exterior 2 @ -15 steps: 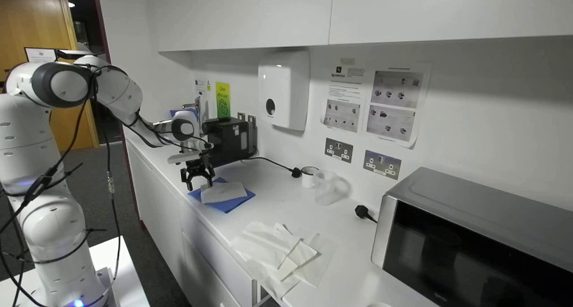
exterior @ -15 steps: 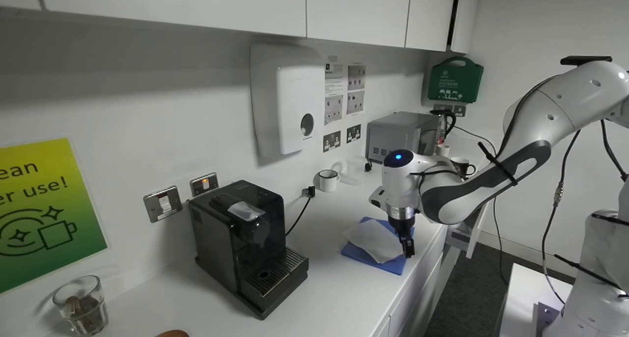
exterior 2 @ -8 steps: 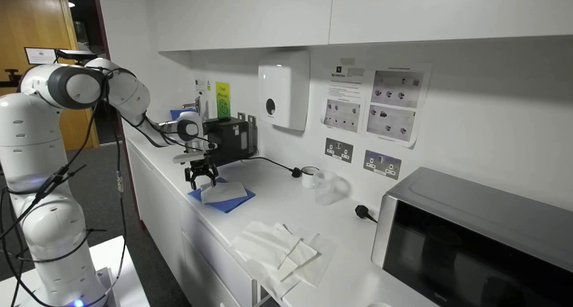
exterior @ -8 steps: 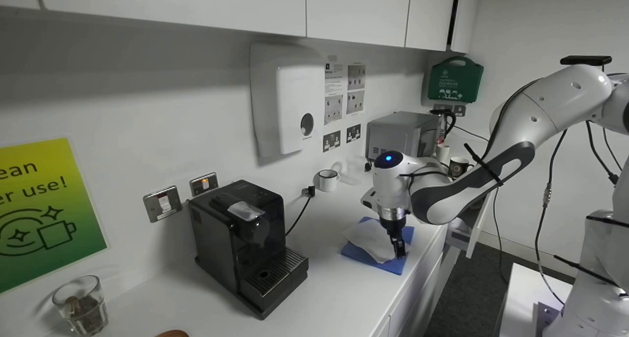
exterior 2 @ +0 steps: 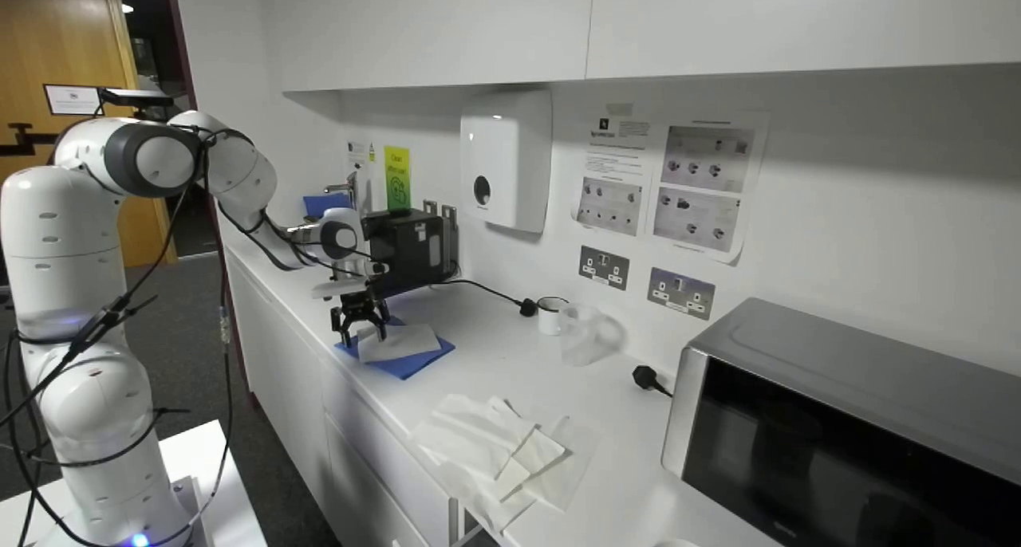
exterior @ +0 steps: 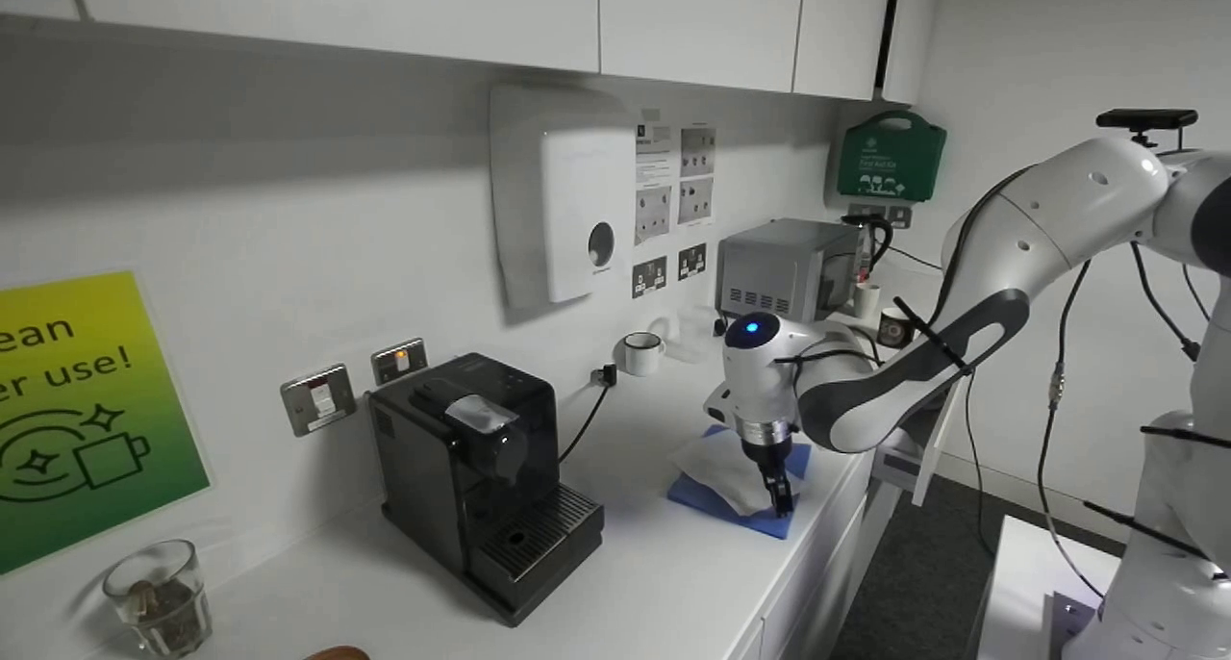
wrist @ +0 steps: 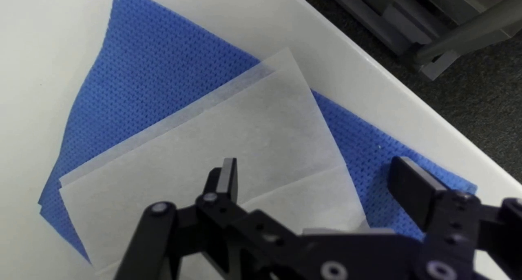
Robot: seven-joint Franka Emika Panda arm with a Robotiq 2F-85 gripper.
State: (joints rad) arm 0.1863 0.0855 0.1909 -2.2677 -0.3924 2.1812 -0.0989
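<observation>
In an exterior view, the yellow-green poster (exterior: 91, 419) is showing the letters “ean” and “er use!” above a drawing of a mug (exterior: 113, 460). A green case (exterior: 891, 160) is bearing the words “First Aid Kit”. On a paper notice (exterior 2: 614, 172), the small print is appearing too blurred for reading.

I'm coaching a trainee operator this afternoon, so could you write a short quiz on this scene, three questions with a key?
1. What lies directly under the white paper nearest the pincer?
a) a cork mat
b) a blue cloth
c) a wicker tray

2. True or false: the pincer's jaws are pressed together.

3. Fill in the blank: in an exterior view, the green case on the wall is labelled "First ____ Kit".

Key:
1. b
2. False; they stand wide apart.
3. Aid
</observation>
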